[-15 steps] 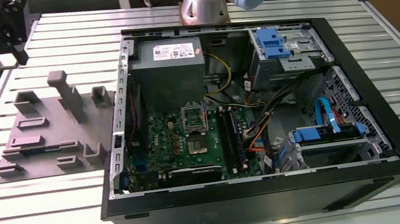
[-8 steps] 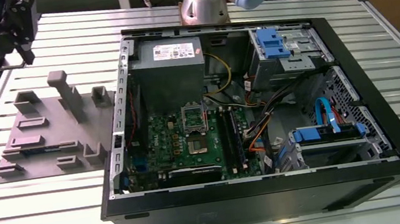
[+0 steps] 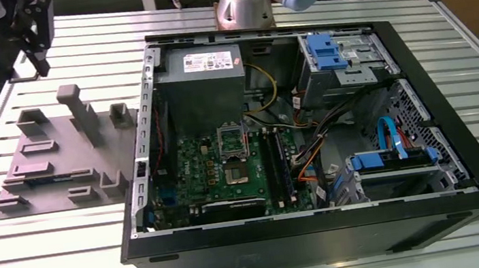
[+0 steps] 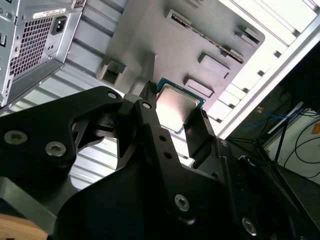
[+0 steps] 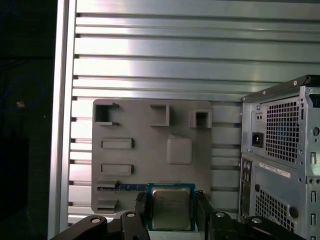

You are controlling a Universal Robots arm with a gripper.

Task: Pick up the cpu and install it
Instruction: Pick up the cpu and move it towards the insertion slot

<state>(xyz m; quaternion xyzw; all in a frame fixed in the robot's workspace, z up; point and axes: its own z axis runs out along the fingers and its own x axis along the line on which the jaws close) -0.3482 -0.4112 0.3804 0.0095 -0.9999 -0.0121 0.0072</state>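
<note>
Slatted aluminium bench (image 3: 55,266), with an open computer case (image 3: 467,202) lying on its side over the middle and a grey fixture plate (image 3: 42,165) just beside it, toward the bench edge on the exterior view's left. Green motherboard (image 3: 217,171) faces up inside the case.

I see the tool (image 3: 34,63) hanging above the bench's far corner on the exterior view's left, beyond the fixture plate and well apart from the case.

In both wrist views the cpu (image 5: 171,209) sits between the black fingers (image 4: 150,120), silvery top toward the cameras, one finger against each opposite side. Tool is clenched on the cpu, lifted off the bench. In the first wrist view the fixture plate lies beneath it, and the case's rear panel (image 5: 280,150) stands off to one side.
</note>
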